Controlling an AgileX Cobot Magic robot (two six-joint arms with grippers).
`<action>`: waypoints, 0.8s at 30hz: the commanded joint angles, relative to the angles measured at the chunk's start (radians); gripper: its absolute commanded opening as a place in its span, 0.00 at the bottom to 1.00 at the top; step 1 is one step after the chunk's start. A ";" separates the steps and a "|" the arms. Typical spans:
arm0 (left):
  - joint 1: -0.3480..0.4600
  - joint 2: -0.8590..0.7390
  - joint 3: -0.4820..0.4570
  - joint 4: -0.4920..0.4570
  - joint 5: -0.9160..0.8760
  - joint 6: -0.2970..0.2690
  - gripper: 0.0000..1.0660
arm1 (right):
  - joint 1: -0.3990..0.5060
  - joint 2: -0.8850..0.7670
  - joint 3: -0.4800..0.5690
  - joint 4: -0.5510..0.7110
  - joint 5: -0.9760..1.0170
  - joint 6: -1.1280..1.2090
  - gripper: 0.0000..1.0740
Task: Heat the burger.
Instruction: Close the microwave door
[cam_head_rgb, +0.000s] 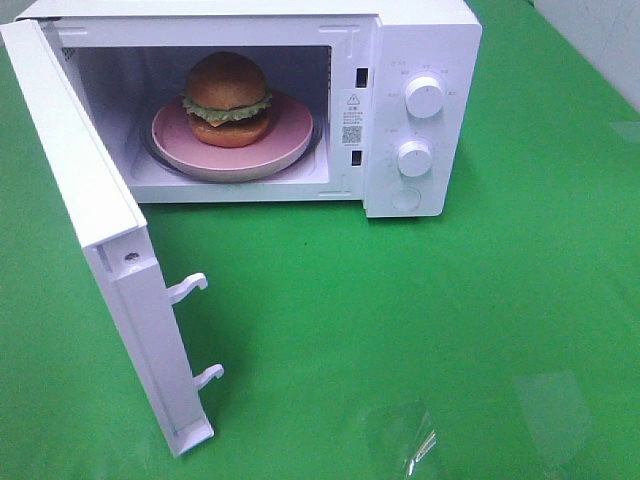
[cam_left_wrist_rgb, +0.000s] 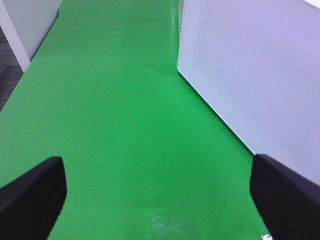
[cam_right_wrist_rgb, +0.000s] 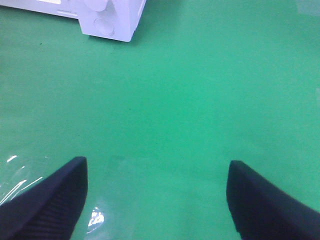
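While the microwave (cam_head_rgb: 420, 60) stands on the green cloth (cam_head_rgb: 450, 320) with its door (cam_head_rgb: 90, 200) swung wide, the high camera shows the burger (cam_head_rgb: 227, 98) sitting on the pink plate (cam_head_rgb: 290, 140) inside the cavity. From the left wrist, the left gripper (cam_left_wrist_rgb: 157, 200) hangs over bare cloth, jaws spread apart with nothing between them, the door's dotted panel near it. From the right wrist, the right gripper (cam_right_wrist_rgb: 157, 200) is likewise spread wide and empty above the cloth, the microwave's front corner well ahead
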 joint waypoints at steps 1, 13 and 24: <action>-0.001 -0.015 0.001 -0.003 -0.014 0.002 0.85 | -0.074 -0.137 0.073 0.017 -0.009 -0.009 0.69; -0.001 -0.015 0.001 -0.003 -0.014 0.002 0.85 | -0.119 -0.403 0.106 0.021 0.025 -0.002 0.69; -0.001 -0.015 0.001 -0.003 -0.014 0.002 0.85 | -0.167 -0.510 0.130 0.016 0.075 -0.001 0.69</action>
